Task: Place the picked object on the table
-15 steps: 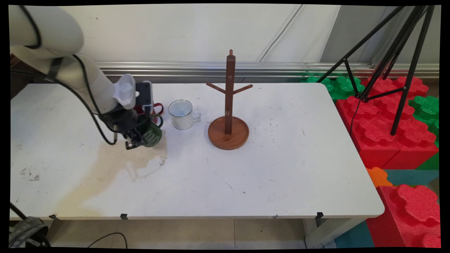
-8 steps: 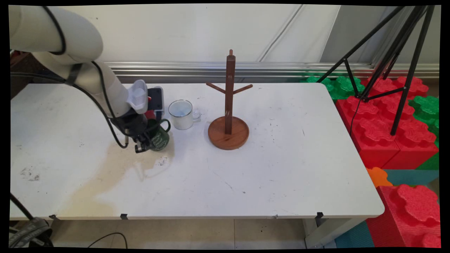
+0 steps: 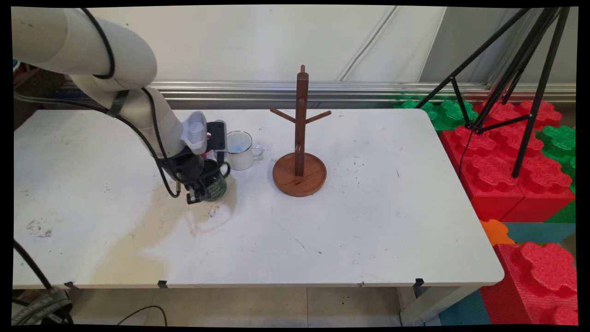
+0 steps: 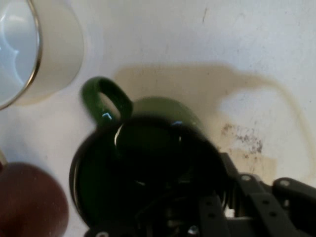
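The gripper [image 3: 199, 196] is closed on the rim of the green mug [image 3: 215, 185]: in the hand view one finger sits inside the mug's mouth and the black linkage [image 4: 256, 202] runs down its outer wall, so the wall is pinched between them. The gap between the fingers is narrow, no wider than the mug's wall. The mug [image 4: 148, 168] is upright, its opening facing up toward the hand camera, and its handle [image 4: 106, 101] points toward the white mug [image 4: 34, 49].

In the main view the green mug hangs at the end of the arm above the white table [image 3: 359, 221], over the far edge of a tan stain [image 3: 138, 221]. Whether its base touches the table cannot be told from either view.

The white mug [image 3: 239, 150] stands upright just behind and to the right of the green one, near it but apart. A red mug [image 4: 27, 207] shows at the lower left corner of the hand view, close beside the green mug; in the main view the arm hides it.

A wooden mug tree [image 3: 299, 138] stands on its round base to the right of the white mug, its pegs bare.
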Controlling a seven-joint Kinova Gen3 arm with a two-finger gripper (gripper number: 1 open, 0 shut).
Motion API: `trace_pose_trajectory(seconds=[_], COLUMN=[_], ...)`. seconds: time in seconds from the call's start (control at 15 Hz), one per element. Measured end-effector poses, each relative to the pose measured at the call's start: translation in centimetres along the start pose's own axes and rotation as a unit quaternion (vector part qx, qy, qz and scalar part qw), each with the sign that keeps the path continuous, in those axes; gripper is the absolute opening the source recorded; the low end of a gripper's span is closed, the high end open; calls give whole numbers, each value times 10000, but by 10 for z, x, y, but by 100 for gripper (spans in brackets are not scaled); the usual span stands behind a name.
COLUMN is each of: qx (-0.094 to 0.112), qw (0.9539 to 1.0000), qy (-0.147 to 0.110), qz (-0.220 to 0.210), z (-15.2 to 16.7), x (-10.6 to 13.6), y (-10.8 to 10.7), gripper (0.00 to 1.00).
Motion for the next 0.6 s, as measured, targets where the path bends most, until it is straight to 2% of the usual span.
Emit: trace_pose_trajectory(seconds=[0.07,0.27,0.33,0.6], qx=[-3,-15,-18,8], qw=[10000,10000,9999,9998], qy=[-8,-16,-14,-6], qz=[19,85,109,203], z=[2,6,6,8], x=[3,9,12,15], y=[0,0,7,6], gripper=[100,100,100,100])
